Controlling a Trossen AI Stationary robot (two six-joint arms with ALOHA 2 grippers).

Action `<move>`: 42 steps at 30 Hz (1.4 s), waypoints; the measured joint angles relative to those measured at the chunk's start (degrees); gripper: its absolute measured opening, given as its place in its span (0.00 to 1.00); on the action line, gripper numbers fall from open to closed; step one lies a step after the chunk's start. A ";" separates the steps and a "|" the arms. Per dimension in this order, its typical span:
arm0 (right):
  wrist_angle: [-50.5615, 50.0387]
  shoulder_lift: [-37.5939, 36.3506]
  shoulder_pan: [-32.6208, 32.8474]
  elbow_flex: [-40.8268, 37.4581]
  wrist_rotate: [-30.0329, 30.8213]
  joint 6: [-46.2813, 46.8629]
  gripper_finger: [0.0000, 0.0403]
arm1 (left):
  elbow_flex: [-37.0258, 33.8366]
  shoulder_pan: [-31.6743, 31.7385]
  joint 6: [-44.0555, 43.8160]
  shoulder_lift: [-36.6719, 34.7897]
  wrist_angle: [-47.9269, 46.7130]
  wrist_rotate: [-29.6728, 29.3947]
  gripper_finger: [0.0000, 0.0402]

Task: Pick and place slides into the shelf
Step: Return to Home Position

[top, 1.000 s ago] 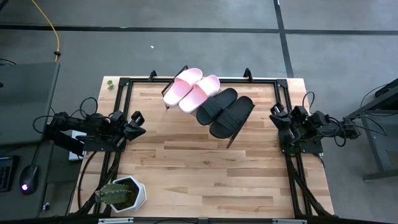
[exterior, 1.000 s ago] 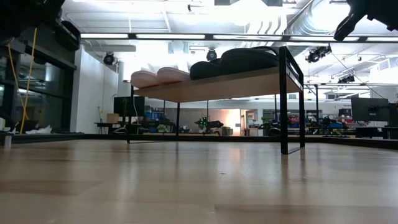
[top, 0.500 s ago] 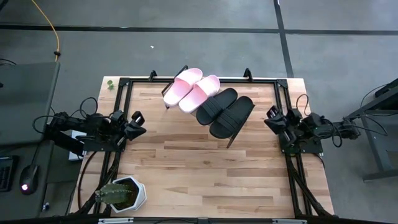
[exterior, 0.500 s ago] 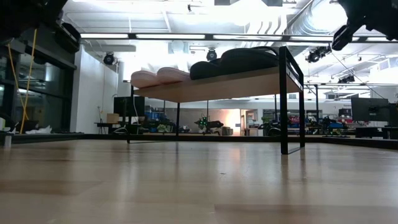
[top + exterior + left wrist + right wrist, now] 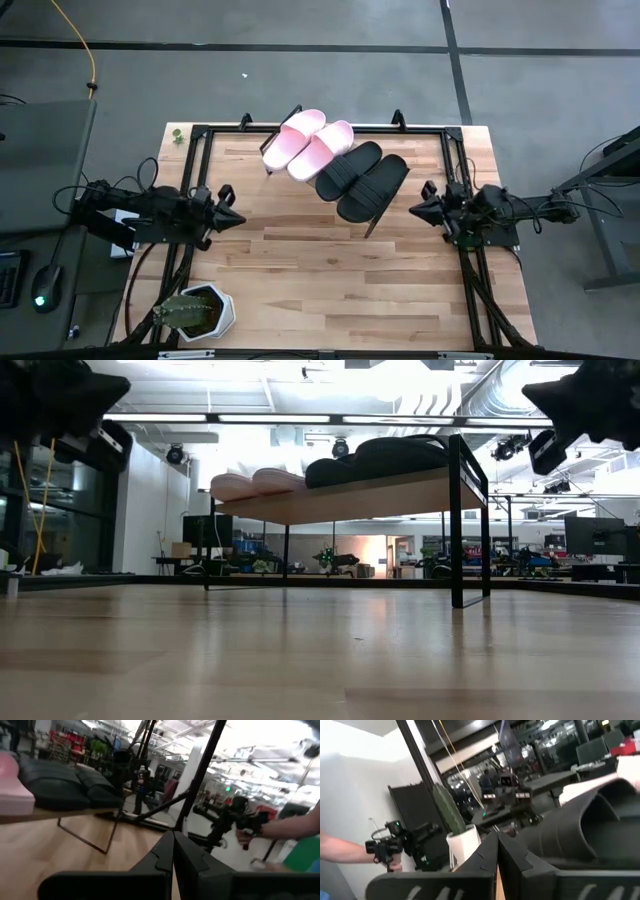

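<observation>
Four slides (image 5: 345, 170) hiding most of shelf (image 5: 350, 500) from above, both jaws closed

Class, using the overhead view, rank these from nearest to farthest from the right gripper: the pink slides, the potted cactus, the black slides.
Measured from the right gripper, at the right edge of the table:
1. Black slides: on the right half of the shelf, just beside the gripper.
2. Pink slides: on the shelf's left half.
3. Potted cactus: in the table's lower left corner in this view, clearly farthest.
</observation>
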 joint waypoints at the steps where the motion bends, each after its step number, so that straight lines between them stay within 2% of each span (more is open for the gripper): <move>1: -0.87 0.01 0.00 0.00 0.00 0.00 0.00 | 0.00 0.00 1.41 0.00 -0.11 -0.28 0.00; 6: -4.76 0.01 0.00 -0.02 0.00 -0.50 0.00 | 0.00 0.00 11.75 0.00 -0.56 0.10 0.00; 9: -7.13 0.01 0.00 -0.02 -0.35 -0.67 0.00 | 0.00 0.00 14.80 0.00 -2.86 0.10 0.00; 14: -12.87 0.06 0.00 -0.02 0.25 1.18 0.00 | 0.02 0.00 14.96 0.68 -7.25 0.83 0.00; 24: -12.95 0.45 0.00 -0.02 0.26 -3.26 0.00 | 0.02 0.00 15.19 1.01 -7.12 0.69 0.00; 33: -12.96 0.47 0.00 -0.02 0.42 -3.29 0.00 | 0.02 0.00 14.45 1.01 -7.12 0.91 0.00; 42: -12.99 0.47 -0.02 -0.02 0.77 -18.82 0.00 | 0.02 0.01 14.44 1.01 -7.12 0.95 0.00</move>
